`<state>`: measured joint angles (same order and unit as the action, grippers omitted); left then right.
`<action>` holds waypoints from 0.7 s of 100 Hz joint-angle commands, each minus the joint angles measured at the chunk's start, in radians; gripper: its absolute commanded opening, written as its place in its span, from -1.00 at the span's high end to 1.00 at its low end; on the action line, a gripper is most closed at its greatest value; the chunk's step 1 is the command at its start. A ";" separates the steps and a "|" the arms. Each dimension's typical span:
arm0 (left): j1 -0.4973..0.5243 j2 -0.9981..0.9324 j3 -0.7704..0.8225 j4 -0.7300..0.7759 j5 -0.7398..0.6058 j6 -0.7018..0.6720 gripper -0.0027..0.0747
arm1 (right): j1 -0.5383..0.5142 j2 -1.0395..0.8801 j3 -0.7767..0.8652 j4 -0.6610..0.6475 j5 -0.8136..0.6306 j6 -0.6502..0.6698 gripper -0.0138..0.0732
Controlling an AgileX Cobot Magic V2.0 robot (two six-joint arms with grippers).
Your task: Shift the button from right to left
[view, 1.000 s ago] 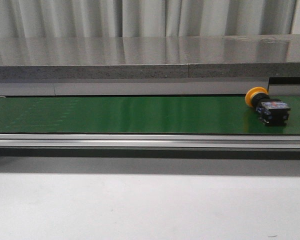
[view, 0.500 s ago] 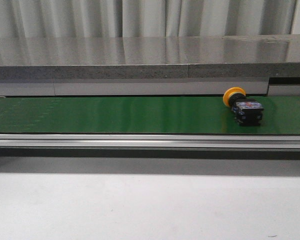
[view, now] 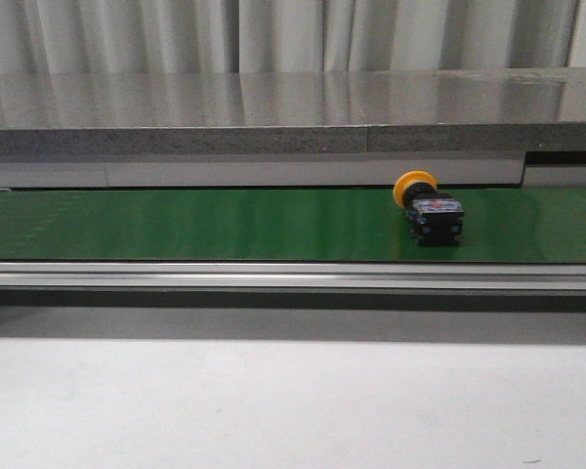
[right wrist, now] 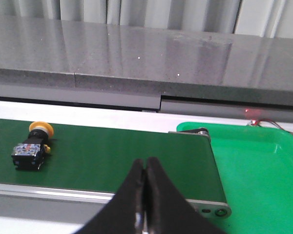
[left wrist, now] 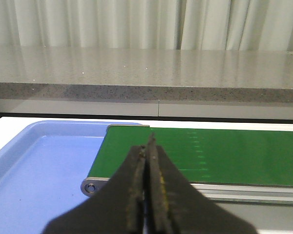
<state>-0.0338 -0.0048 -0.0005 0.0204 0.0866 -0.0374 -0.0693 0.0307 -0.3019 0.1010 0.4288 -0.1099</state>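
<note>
Button (view: 425, 205) time is close, but no gripper touches it yet. It lies on its side on the green belt (view: 225, 225), right of the middle, with its yellow cap toward the far side and its black box toward the near side. From the right wrist view the button (right wrist: 31, 148) sits well apart from the right gripper (right wrist: 145, 195), whose fingers are pressed together with nothing between them. The left gripper (left wrist: 149, 190) is pressed together too and holds nothing. It hangs near the left end of the belt, where a blue tray (left wrist: 34, 175) waits just beside the roller. A green tray (right wrist: 254, 165) sits at the right end.

To do this step well, I think the catching gripper must first spread its fingers wide. Then it should come down over the black box, not the round cap, because the cap is smooth and may slip. The fingers should squeeze the flat sides. If the belt is running, aim a bit to the left of the button so the fingers meet it.
</note>
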 commanded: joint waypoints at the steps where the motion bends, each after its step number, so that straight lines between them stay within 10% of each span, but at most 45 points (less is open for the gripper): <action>1: -0.009 -0.031 0.043 0.001 -0.081 -0.009 0.98 | 0.001 -0.028 -0.026 0.008 -0.083 0.000 0.84; 70: -0.009 0.105 -0.242 0.023 0.140 -0.009 0.98 | 0.001 -0.056 -0.021 0.007 -0.084 0.000 0.84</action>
<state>-0.0338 0.0368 -0.1491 0.0373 0.2406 -0.0374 -0.0693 -0.0129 -0.3004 0.1042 0.4288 -0.1099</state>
